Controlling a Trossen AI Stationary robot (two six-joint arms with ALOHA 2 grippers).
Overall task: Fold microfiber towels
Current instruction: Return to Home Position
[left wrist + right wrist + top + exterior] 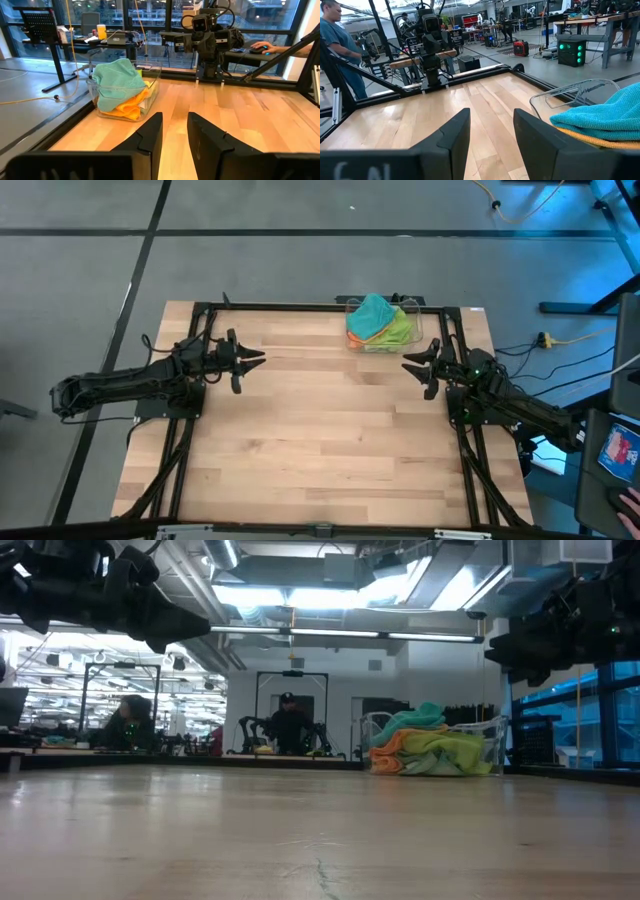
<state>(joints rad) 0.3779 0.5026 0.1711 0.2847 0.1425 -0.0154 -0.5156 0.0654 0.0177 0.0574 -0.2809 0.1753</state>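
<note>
Towels [378, 320] are all in the bin [413, 304], far side of the table [320, 450], a little right of centre. Teal is on top, with orange and lime showing underneath. Nothing is on the wood yet, so I'd say the folding has not begun. The left gripper [174, 120] hovers over the left side with its fingers spread and nothing between them. The right gripper [491, 117] is on the right, just near of the bin, also spread and empty. Next, the right arm needs to take a towel out of the bin to fold, and it must keep off that bin wall.
</note>
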